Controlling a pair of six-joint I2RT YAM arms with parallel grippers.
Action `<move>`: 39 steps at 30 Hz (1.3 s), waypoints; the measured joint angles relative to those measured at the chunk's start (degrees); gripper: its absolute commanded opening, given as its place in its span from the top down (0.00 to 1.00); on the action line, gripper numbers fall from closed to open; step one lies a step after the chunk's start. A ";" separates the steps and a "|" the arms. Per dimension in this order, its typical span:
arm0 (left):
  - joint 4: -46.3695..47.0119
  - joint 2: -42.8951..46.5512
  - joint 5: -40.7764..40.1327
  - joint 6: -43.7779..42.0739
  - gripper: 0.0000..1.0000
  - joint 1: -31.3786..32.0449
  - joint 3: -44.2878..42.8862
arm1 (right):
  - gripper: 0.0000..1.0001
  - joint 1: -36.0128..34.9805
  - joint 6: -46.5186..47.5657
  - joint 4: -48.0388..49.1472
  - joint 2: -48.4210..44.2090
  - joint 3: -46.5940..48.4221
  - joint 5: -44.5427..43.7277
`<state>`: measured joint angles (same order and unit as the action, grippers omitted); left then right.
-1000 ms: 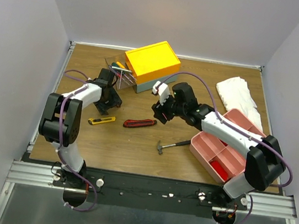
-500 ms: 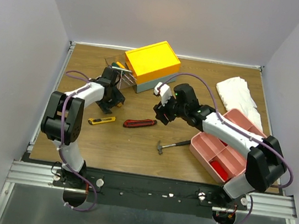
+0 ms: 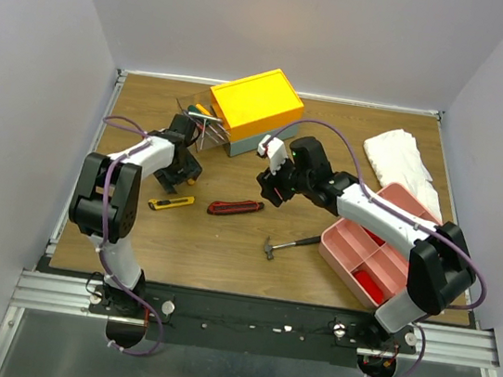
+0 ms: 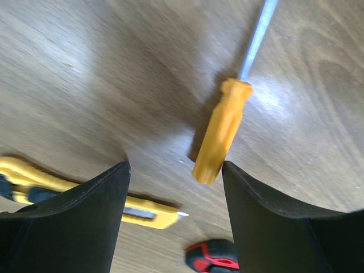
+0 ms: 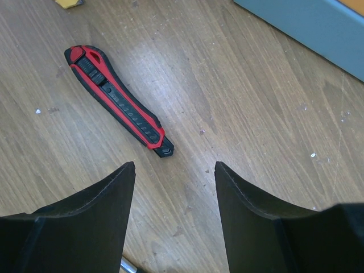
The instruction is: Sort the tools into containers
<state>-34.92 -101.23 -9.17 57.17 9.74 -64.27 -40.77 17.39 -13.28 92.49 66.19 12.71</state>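
The left pincer has barely shifted; it hangs wide open and empty over the orange screwdriver, lying centre-frame on the surface; no grasp made. Right pincer, less open, overlooks the red utility knife.

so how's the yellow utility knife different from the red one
The yellow utility knife has a yellow body, while the red utility knife is red with black trim. The red one looks longer than the yellow one. In the top view the yellow one lies to the left of the red one. Both lie flat on the table, ungripped and outside any container.
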 measured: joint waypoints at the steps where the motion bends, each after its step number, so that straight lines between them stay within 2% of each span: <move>1: -0.17 0.04 -0.20 -0.28 0.23 -0.20 0.04 | 0.34 0.02 -0.02 -0.02 0.00 -0.02 0.00; 6: 0.72 1.53 -0.42 -6.10 0.23 -2.91 2.05 | 0.34 0.04 -0.66 -0.04 0.00 -0.02 0.02; 10: 3.74 1.14 0.28 -14.45 0.30 -4.33 2.03 | 0.35 0.24 -1.40 -0.11 0.24 0.28 0.24; 15: 5.81 -3.08 2.69 -26.47 0.32 -4.35 -2.93 | 0.35 0.33 -2.43 -0.11 1.11 1.14 0.42; 16: 6.10 -3.93 2.82 -27.76 0.40 -4.35 -3.85 | 0.35 0.35 -2.49 -0.11 1.11 1.14 0.42; 20: 7.10 -6.45 3.34 -36.17 0.59 -4.37 -6.64 | 0.35 0.37 -2.84 -0.11 1.11 1.14 0.44; 22: 7.87 -6.62 3.98 -38.97 0.67 -4.44 -6.67 | 0.35 0.37 -2.99 -0.09 1.11 1.14 0.42; 24: 8.63 -6.62 4.96 -41.03 0.69 -4.37 -6.49 | 0.35 0.37 -3.08 -0.09 1.11 1.14 0.42; 27: 11.08 -5.49 6.58 -43.04 0.78 -4.37 -4.42 | 0.35 0.37 -3.30 -0.09 1.09 1.14 0.42; 28: 11.78 -5.11 6.80 -43.43 0.87 -4.37 -3.76 | 0.35 0.37 -3.30 -0.09 1.09 1.14 0.42; 31: 13.51 -2.54 7.91 -44.24 1.00 -4.35 -0.22 | 0.35 0.39 -3.30 -0.11 1.05 1.14 0.39; 35: 12.04 0.59 8.35 -45.22 1.00 -4.37 2.80 | 0.35 0.39 -3.21 -0.11 1.05 1.14 0.39; 39: 6.82 5.33 8.81 -45.59 1.00 -5.27 3.06 | 0.35 0.46 -2.78 -0.11 0.92 1.14 0.42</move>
<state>-28.10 -95.90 -0.36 11.57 4.47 -61.21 -40.32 14.61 -13.39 93.41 67.33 13.13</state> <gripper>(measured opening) 0.256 0.651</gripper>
